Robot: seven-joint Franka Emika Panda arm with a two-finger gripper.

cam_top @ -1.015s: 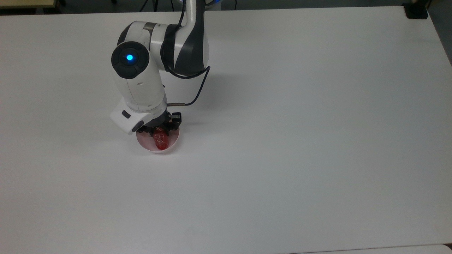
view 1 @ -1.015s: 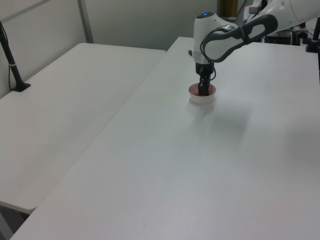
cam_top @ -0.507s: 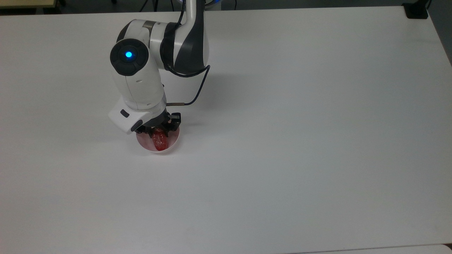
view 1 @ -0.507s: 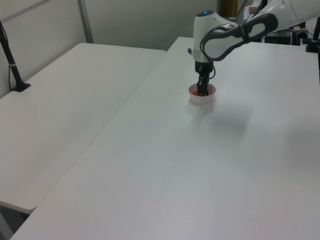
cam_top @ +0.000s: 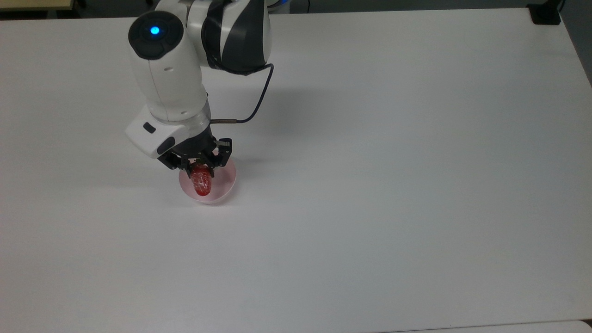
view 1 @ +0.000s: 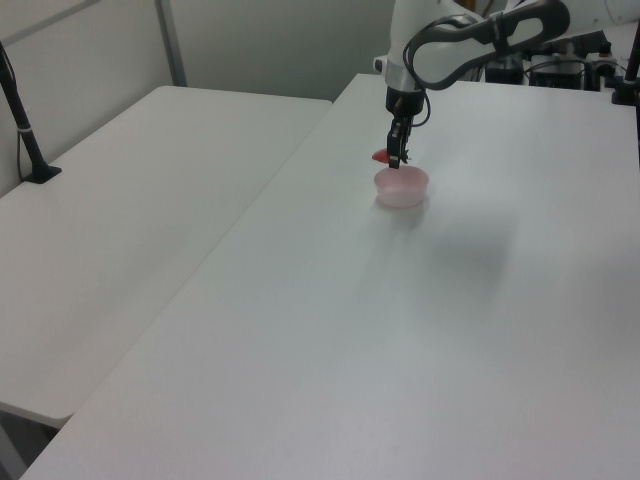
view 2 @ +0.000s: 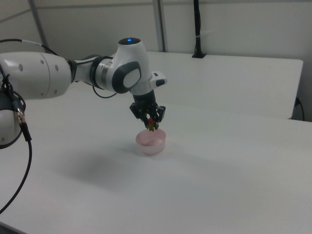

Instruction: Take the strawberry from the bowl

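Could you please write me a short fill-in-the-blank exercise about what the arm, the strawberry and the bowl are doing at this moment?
1. The gripper is shut on the ____.
2. The strawberry hangs ____ the bowl, clear of its rim in the left view.
3. The bowl's colour is pale ____.
4. The bowl stands on a ____ table.

Missing words: strawberry; above; pink; white

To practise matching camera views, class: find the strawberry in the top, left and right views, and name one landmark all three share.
Top view: strawberry left of centre, in the gripper, over the bowl.
Left view: strawberry upper centre-right, above the bowl.
Right view: strawberry near centre, above the bowl.
Shared landmark: the pink bowl.
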